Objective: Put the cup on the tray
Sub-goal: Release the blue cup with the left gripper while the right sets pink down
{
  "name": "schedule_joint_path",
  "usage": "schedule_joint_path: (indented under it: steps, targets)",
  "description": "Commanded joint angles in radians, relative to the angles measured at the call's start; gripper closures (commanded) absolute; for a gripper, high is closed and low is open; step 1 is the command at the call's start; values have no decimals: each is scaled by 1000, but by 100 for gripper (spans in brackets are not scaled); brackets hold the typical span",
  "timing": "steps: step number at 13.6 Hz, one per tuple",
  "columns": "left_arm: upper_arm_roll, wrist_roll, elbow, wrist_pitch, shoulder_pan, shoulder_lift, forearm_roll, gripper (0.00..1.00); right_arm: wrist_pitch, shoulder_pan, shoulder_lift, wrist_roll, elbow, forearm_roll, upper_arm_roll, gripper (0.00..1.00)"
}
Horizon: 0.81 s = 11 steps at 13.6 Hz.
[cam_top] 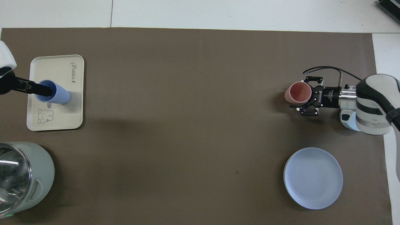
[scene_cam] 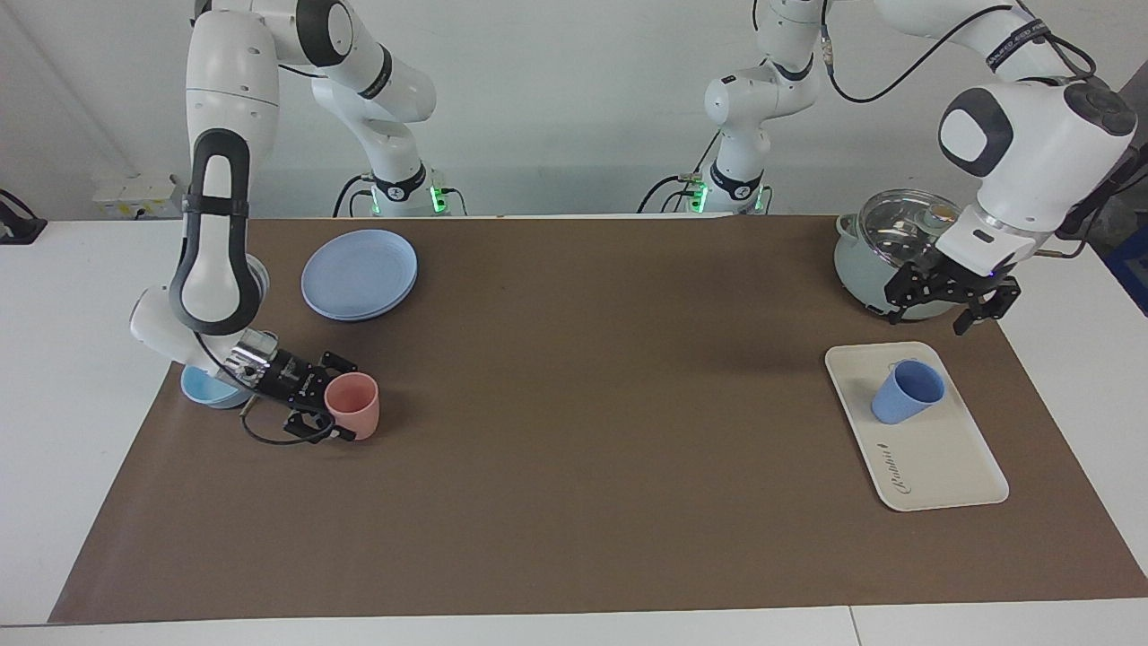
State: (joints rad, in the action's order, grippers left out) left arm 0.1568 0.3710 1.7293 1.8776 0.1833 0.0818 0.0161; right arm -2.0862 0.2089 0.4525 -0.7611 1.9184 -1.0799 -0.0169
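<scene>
Cup (scene_cam: 907, 392) sits upright on the tray (scene_cam: 951, 467) near my left arm's bench edge, so left gripper (scene_cam: 952, 299) hangs released above it, while right gripper (scene_cam: 325, 401) brackets the pink tumbler (scene_cam: 353, 405).

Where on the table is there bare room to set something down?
The wide brown stretch between the tray and the pink cup is bare. It is crowded by the pot and tray with the blue cup, and around the plates and bowl.
</scene>
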Motion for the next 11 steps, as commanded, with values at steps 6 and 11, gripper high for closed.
schedule_joint_path:
  steps: [6, 11]
  targets:
    - [-13, -315, 147, -43, -204, -154, -22, 0, -107, 23, -104, 121, 22, 219, -21, 2]
    - [-20, -323, -28, -190, -199, -148, -15, 0, -17, 4, -251, 250, 13, 689, -12, 1]
